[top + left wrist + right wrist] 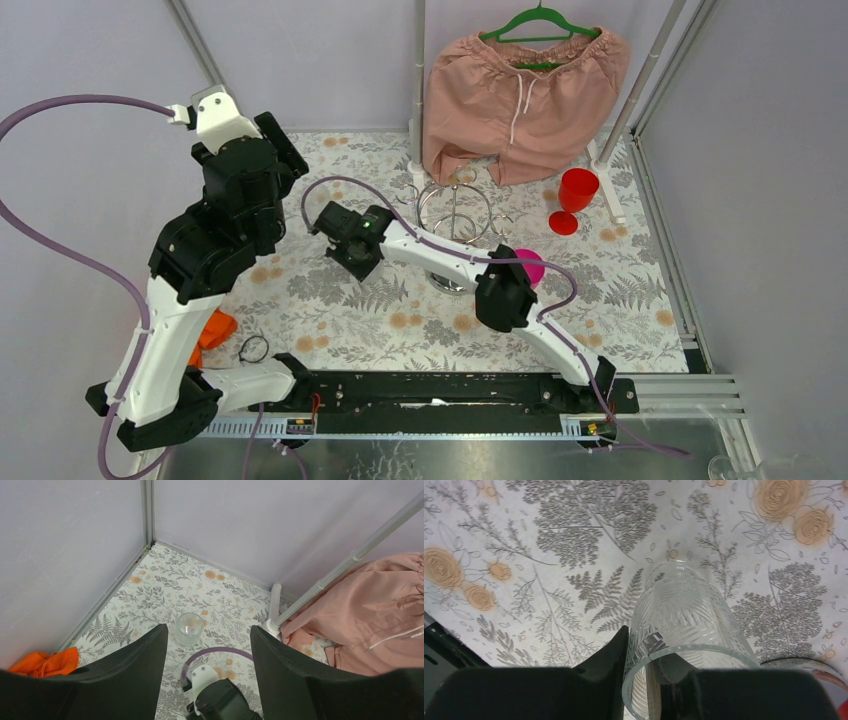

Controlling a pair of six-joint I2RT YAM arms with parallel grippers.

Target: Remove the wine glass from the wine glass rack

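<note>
My right gripper (649, 655) is shut on the rim of a clear cut-pattern glass (689, 615), one finger outside the wall and one inside. The glass points down at the floral tablecloth; no stem shows. In the left wrist view another clear glass (189, 628) stands just beyond the right wrist. The chrome wine glass rack (455, 205) stands mid-table, right of my right gripper (340, 245); nothing visibly hangs on it. A red wine glass (575, 195) stands upright on the table to the rack's right. My left gripper (208, 630) hovers high, open and empty.
Pink shorts (525, 95) hang on a green hanger at the back. A pink cup (530, 265) sits behind the right elbow. An orange cloth (213, 330) and a small black ring (253, 348) lie near the left arm. White frame poles (418, 80) stand behind the rack.
</note>
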